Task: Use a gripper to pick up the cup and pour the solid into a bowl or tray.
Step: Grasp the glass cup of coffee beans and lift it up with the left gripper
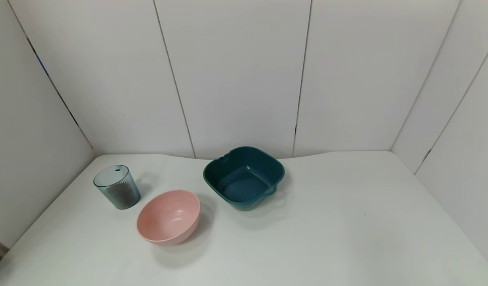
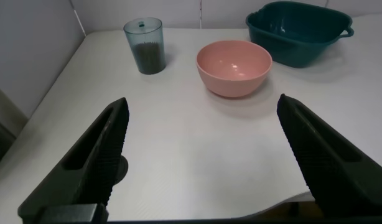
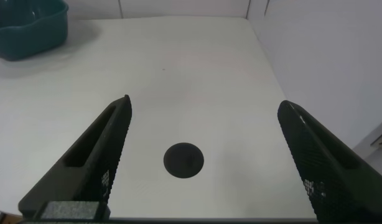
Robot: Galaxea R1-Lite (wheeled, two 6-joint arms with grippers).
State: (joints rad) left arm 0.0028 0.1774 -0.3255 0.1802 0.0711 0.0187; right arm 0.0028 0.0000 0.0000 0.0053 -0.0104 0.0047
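The ribbed blue-grey cup (image 1: 117,187) stands upright at the table's back left, holding dark brown bean-like solid (image 1: 121,194). The pale pink bowl (image 1: 168,217) stands just right of it and nearer, empty. Neither gripper shows in the head view. My left gripper (image 2: 203,155) is open and empty near the table's front edge; in its wrist view the cup (image 2: 145,45) and the pink bowl (image 2: 234,67) lie well ahead of it. My right gripper (image 3: 203,162) is open and empty over the table's front right part, far from the cup.
A dark teal squarish basin (image 1: 244,177) stands at the back middle, also in the left wrist view (image 2: 300,31) and the right wrist view (image 3: 26,28). A round black hole (image 3: 183,160) in the table lies below the right gripper. White walls close the back and sides.
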